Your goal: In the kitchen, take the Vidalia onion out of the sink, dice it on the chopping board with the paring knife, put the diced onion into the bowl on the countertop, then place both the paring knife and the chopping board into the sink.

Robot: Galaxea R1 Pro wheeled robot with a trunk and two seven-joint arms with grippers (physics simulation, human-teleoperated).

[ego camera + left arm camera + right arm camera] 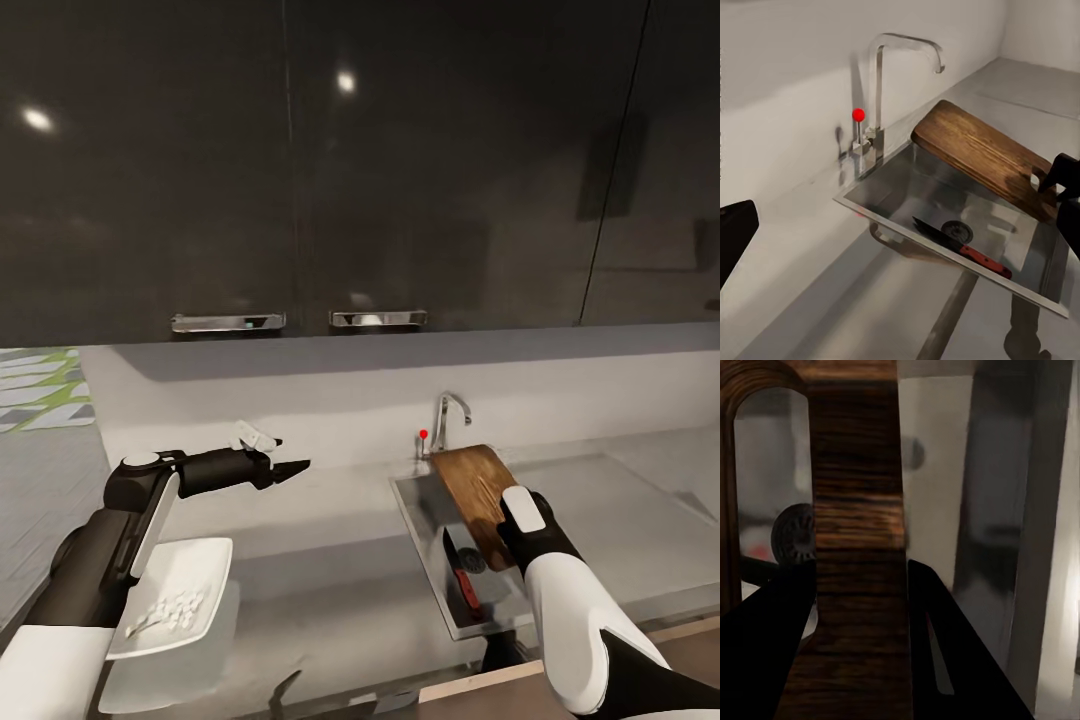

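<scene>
Black fingers [765, 652] of the right gripper [859, 645] sit either side of the dark brown wooden chopping board [855, 510], pinching its end by the slot handle; in the right wrist view the plank runs straight between them with no gap visible. From the head view the board [478, 485] tilts over the rectangular stainless steel sink [425, 520], its far edge resting near the curved chrome faucet with a red dot [447, 418], its gripped end over the basin. Below it the small paring knife with a reddish-black handle [961, 247] already lies on the basin floor beside the round drain. To finish well, I judge the board should be lowered slowly, kept clear of the knife, and released only once it rests.

On the grey glossy tabletop [330, 590], well apart from the sink, the shallow white bowl [185, 590] holds pale diced pieces. Farther out, the left gripper [290, 468] hovers empty; its fingers are wide open.
</scene>
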